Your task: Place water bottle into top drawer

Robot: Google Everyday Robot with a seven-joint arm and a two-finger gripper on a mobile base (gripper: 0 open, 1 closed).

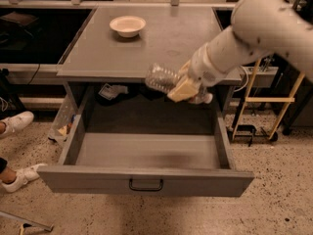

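Note:
The water bottle [164, 78] is clear and crinkled, lying sideways in the air in front of the counter's front edge, above the back of the open top drawer [146, 151]. Its white cap end [208, 99] pokes out at the right. My gripper [185, 88], with tan finger pads, is shut on the bottle around its middle. The white arm reaches in from the upper right. The drawer is pulled fully out, grey and shallow, with a small black handle [145, 185] on its front panel.
A white bowl [127, 26] sits at the back left of the grey counter top [146, 38]. A person's white shoes [17, 121] are on the floor at the left. A wooden-framed rack [266, 102] stands to the right of the counter.

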